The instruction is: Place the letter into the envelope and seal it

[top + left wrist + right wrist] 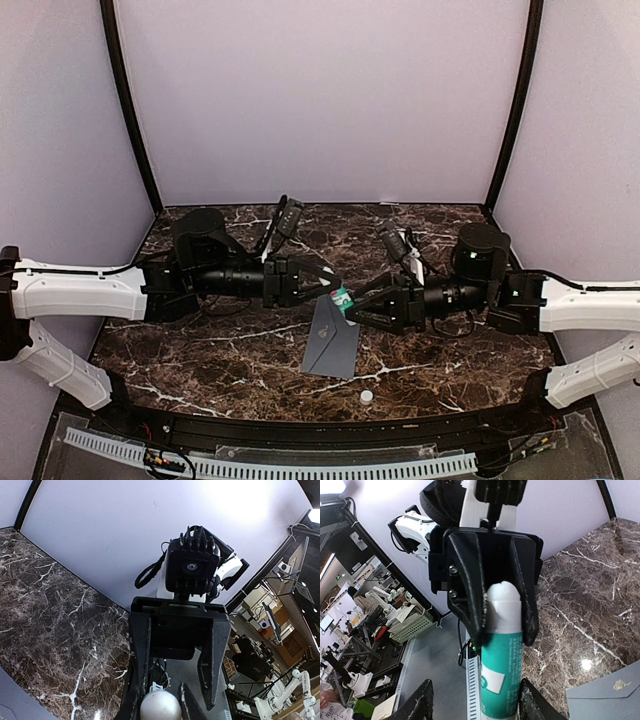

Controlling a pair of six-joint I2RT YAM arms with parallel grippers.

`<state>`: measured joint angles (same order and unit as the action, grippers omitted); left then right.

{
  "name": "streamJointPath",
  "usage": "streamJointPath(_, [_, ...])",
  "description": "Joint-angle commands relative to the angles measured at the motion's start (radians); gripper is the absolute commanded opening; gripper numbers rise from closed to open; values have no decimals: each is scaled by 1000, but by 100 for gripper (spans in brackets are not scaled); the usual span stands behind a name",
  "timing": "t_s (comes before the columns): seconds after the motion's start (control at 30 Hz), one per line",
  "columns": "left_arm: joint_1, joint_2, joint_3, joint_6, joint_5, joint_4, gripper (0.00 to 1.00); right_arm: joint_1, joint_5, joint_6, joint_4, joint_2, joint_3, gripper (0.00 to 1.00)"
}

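The grey envelope [333,340] lies flat at mid-table, under where the two grippers meet. Its corner with the pale emblem shows in the right wrist view [612,695], and an edge shows in the left wrist view [10,707]. The letter is not in view. A green-and-white glue stick [342,298] hangs in the air between the grippers. My left gripper [332,284] is shut on its white rounded end [504,597], which also shows in the left wrist view [160,706]. My right gripper [360,308] stands open around the green body [502,675], its fingers [420,705] well apart.
A small white cap [366,396] lies on the dark marble table [220,360] near the front edge, just right of the envelope. Pale walls close in the back and both sides. A black rail with a white cable duct [300,462] runs along the front.
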<state>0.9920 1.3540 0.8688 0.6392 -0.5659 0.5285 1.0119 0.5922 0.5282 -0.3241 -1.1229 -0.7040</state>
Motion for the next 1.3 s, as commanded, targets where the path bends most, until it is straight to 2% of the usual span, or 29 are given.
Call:
streamJointPath(0.0, [-3, -33, 39, 5, -17, 3, 0, -4, 70, -5, 11, -9, 12, 51])
streamJointPath(0.1, [-4, -26, 46, 8, -28, 1, 0, -5, 77, -5, 5, -27, 14, 41])
streamJointPath(0.27, [-5, -18, 48, 11, -30, 1, 0, -5, 67, 2, -38, -45, 12, 18])
streamJointPath(0.33, [-6, -17, 47, 13, -30, 1, 4, -5, 47, 6, -54, -46, 12, 12])
streamJointPath(0.4, [-5, -15, 46, 14, -29, 5, 17, -6, 14, 13, -76, -41, 15, 7])
streamJointPath(0.47, [-8, -16, 45, 12, -32, 9, 43, -5, -25, 29, -114, -32, 27, 5])
streamJointPath(0.5, [-8, -16, 44, 10, -33, 9, 50, -6, -46, 38, -139, -26, 34, 4])
streamJointPath(0.53, [-7, -18, 43, 8, -33, 12, 62, -7, -64, 47, -163, -23, 41, 3])
streamJointPath(0.6, [-9, -21, 40, 2, -34, 17, 74, -8, -101, 67, -205, -14, 52, 2])
streamJointPath(0.67, [-11, -26, 36, -8, -36, 15, 79, -8, -115, 80, -251, -9, 61, 2])
streamJointPath(1.0, [-14, -30, 3, 25, -56, 132, 80, -7, -34, 136, -373, -47, 48, 2])
streamJointPath(1.07, [-15, -24, 3, 34, -50, 153, 77, -7, -5, 147, -390, -59, 44, 2])
streamJointPath(1.27, [-15, 19, 10, 79, -99, 244, 58, -6, 34, 157, -402, -92, 28, 2])
